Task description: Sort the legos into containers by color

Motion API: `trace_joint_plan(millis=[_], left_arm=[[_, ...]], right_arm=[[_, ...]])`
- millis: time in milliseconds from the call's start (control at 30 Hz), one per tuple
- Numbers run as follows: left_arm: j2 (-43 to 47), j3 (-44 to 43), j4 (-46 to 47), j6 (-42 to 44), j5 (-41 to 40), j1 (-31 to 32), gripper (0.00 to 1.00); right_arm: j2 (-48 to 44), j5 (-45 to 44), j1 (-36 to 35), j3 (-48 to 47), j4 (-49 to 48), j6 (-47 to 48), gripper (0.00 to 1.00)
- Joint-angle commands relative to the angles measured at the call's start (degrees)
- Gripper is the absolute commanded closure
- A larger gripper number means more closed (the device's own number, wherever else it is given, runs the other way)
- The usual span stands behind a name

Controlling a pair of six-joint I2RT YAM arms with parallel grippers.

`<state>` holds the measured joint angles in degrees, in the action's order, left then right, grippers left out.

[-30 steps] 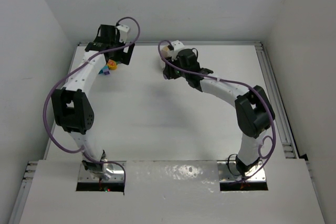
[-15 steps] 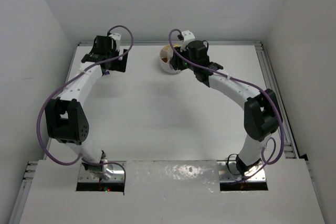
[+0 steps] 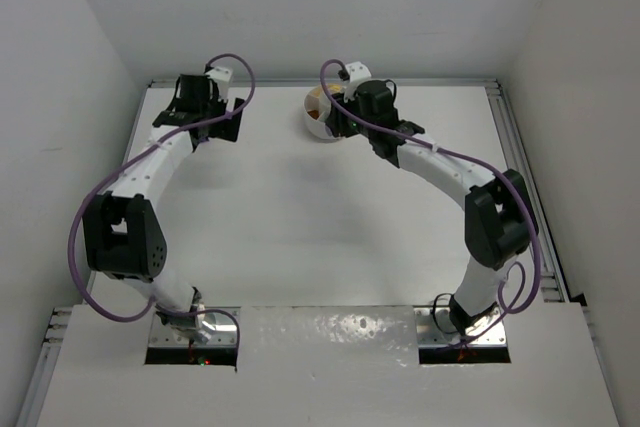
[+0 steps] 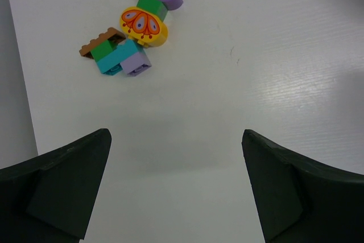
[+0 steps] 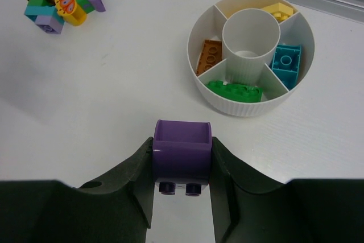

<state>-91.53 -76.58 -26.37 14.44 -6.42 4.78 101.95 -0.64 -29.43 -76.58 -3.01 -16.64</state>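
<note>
holding a purple brick (image 5: 182, 157) clamped in the right gripper (image 5: 182, 147), just short of the dish (image 5: 250, 111). orange, yellow, teal and green wedges are taken, so the bare centre cup is likely its slot. left gripper (image 4: 175, 157) jaws wide and empty, hovering near the loose pile (image 4: 128, 32), probably staging a pick.

Smooth glossy plastic on the legos (image 4: 128, 32) and the purple brick (image 5: 182, 153), white satin plastic with a faintly ribbed outer wall on the dish (image 5: 250, 106), matt dark plastic on the jaws, smooth white desk (image 4: 256, 55) with a faint streaky sheen.
</note>
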Motion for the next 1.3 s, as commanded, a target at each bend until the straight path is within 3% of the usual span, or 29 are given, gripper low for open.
trace_joint_plan(millis=[0,300,567,700,1267], left_arm=[[2.8,0.9,5.4,1.6,2.5,-0.3,0.01],[-0.4,-0.7,9.3,2.4,6.3,0.1,0.01],[-6.6,-5.6,10.6,1.1,12.1,2.5,0.02],[-10.7,-11.0,8.6,0.7,12.2,2.8,0.02],[-14.6,-18.7,3.6,5.3,10.5,4.9,0.02]], right_arm=[[-1.1,0.5,0.0,-1.6,-1.0,2.0,1.00],[6.1,10.9,0.6,-8.1,0.4,-1.5,1.00],[11.3,10.2,0.6,-11.7,0.5,-3.7,1.00],[11.3,10.5,0.5,-10.2,-0.4,-4.8,1.00],[11.0,13.2,0.5,-9.3,-1.4,-3.7,1.00]])
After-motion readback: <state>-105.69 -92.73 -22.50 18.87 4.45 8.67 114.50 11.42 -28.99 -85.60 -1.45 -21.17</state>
